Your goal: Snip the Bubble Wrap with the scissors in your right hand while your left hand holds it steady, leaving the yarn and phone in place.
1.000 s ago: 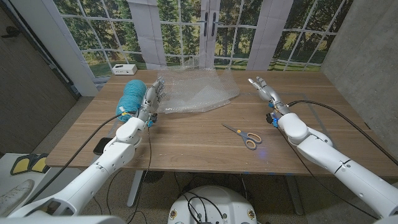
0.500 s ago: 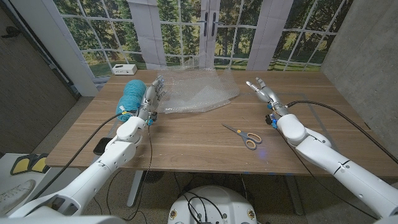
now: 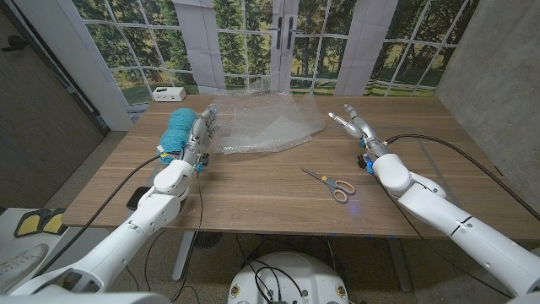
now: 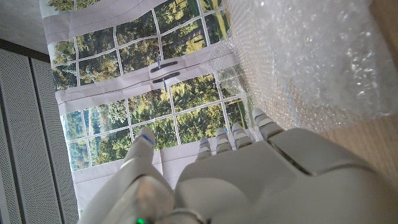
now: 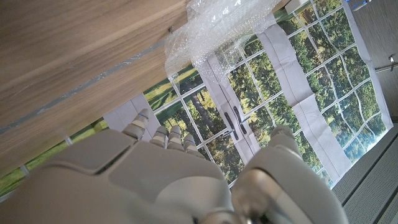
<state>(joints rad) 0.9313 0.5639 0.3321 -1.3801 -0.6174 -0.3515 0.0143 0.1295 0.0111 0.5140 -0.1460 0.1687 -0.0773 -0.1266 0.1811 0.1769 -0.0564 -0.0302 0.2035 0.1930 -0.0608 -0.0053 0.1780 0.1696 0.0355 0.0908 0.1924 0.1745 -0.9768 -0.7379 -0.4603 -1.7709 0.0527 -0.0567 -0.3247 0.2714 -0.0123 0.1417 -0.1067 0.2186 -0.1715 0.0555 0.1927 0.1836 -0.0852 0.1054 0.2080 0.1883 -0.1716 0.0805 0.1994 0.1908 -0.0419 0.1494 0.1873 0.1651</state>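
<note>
Both robot hands released, left (image 3: pixel 201 133) beside bubble wrap (image 3: pixel 261 121), right (image 3: pixel 357 128) near scissors (image 3: pixel 329 184)

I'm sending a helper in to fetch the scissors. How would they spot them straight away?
On the wooden table, look at the front half, right of the middle, nearer the right robot hand. The scissors lie flat on bare wood, steel blades pointing toward the Bubble Wrap, the only thing with orange loop handles.
</note>
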